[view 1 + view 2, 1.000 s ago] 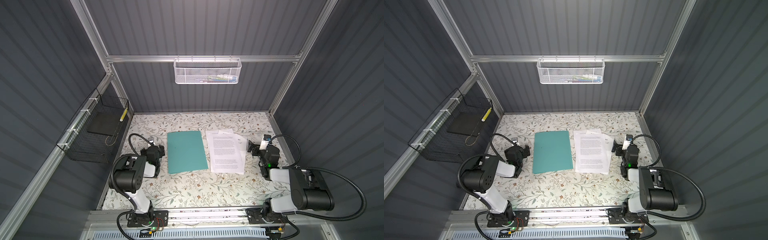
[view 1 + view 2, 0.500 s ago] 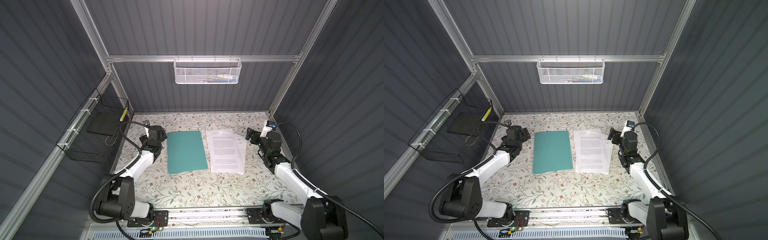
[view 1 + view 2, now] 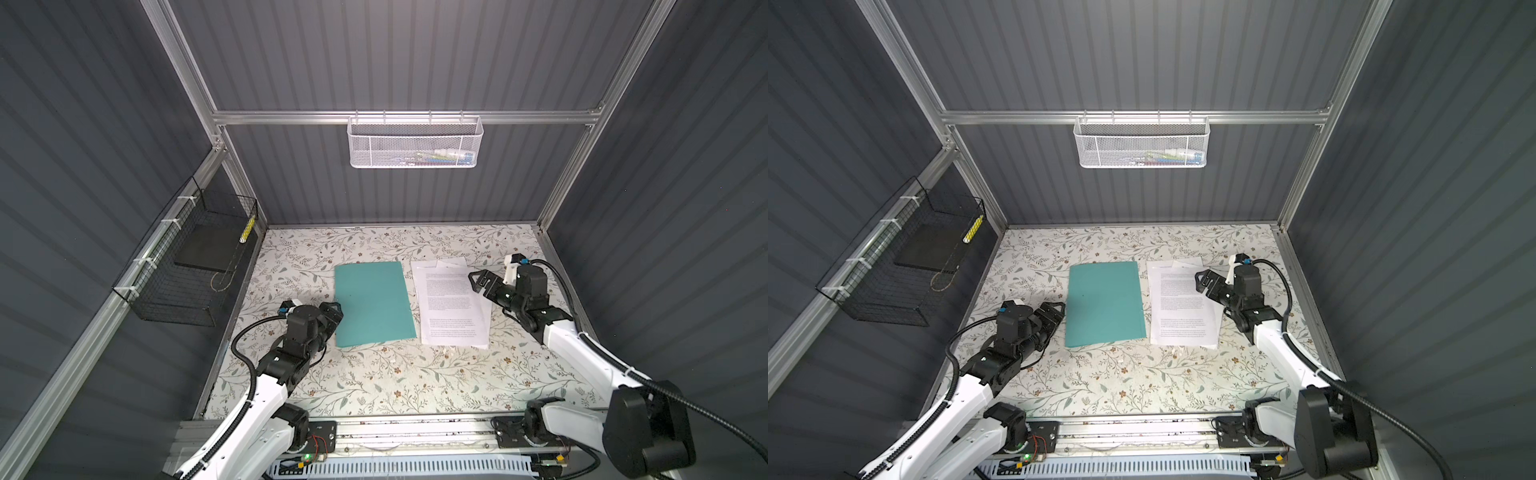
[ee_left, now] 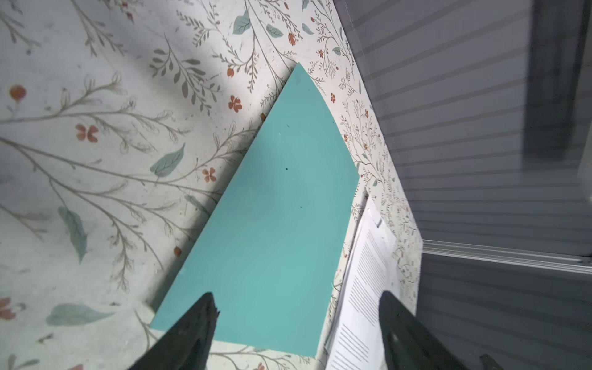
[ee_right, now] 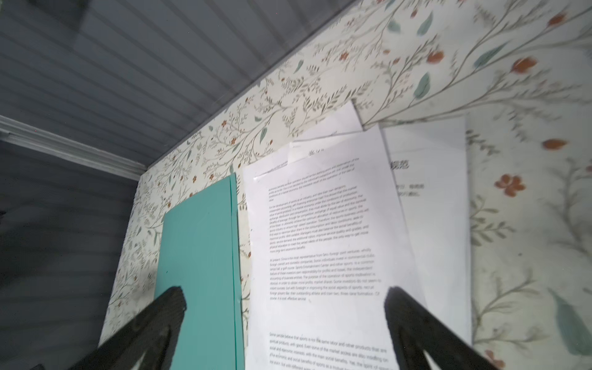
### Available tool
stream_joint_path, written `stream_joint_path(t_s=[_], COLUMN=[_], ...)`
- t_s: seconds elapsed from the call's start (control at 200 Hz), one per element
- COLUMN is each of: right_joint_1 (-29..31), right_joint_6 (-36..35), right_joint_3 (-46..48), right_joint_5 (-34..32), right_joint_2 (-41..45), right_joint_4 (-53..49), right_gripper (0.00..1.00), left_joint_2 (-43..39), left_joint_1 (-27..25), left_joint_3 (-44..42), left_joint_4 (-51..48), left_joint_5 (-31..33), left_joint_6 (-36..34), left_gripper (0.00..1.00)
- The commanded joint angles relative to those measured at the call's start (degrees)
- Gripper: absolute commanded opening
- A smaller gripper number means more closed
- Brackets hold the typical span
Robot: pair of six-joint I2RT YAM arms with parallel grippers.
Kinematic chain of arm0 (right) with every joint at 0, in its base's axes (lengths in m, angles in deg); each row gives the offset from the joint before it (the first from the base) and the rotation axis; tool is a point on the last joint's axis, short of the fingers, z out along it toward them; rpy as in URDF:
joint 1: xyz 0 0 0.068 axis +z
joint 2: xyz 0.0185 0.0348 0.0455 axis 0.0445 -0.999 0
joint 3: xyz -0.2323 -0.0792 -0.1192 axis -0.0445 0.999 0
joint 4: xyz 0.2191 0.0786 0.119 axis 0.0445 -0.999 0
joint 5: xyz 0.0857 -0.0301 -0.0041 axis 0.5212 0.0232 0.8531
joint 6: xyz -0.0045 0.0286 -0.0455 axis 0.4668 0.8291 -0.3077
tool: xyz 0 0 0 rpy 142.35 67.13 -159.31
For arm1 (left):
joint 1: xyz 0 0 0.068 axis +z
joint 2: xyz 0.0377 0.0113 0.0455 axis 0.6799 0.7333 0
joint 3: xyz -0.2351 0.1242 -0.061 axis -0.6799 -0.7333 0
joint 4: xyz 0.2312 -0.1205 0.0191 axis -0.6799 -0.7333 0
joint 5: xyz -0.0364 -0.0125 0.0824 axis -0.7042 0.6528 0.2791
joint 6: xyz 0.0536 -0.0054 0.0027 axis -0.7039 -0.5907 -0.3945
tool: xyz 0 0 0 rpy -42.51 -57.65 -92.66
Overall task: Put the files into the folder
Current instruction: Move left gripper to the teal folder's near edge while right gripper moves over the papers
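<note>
Left claw (image 3: 335, 311) stands with its jaws spread wide and nothing between them. It is well above the table and near the long outer edge of the folder (image 3: 372, 301); it does not touch that edge. In its wrist view the teal cover fills the space straight ahead of the jaws. Right claw (image 3: 477, 282) is likewise spread and empty, held above the outer part of the files (image 3: 451, 305), with the printed top sheet ahead of it and below.

The folder lies closed and flat between the two claws. The files lie loose just beside it on the right claw's side, fanned so that corners of the lower sheets stick out past the top one. None is inside yet, so the task looks barely begun.

The cover is thin and flush with the floral table (image 3: 374, 374). A jaw coming in level is likelier to shove the whole folder toward the right claw, into the sheets, than to get under the cover. In the right wrist view the folder edge nearest the sheets shows a thin second layer, which suggests the opening is there and the spine is by the left claw. If so, a lift from the left claw's side would raise the whole folder rather than open it. The sheets are unaligned, so a pinch may catch only the top one, crease it, or drag the rest askew.

A black wire basket (image 3: 174, 299) and a white mesh basket (image 3: 374, 153) hang well apart from both claws and look like no hazard.
</note>
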Motion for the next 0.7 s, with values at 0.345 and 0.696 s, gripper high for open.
stream_joint_path(t_s=[0.345,0.696], right_joint_1=[1.31,1.40], right_joint_6=[4.47,4.95], right_joint_3=[-0.39,-0.50], right_joint_5=[8.56,9.18], right_joint_2=[-1.06,-1.64], right_joint_4=[3.31,3.78], right_gripper=[0.99,0.99], left_joint_2=[6.78,10.84], left_joint_1=[-9.52,-14.71], left_joint_3=[-7.34,-9.12], left_joint_4=[9.81,14.80], left_joint_5=[0.75,4.55], left_joint_6=[8.11,8.99], left_gripper=[0.71,0.67])
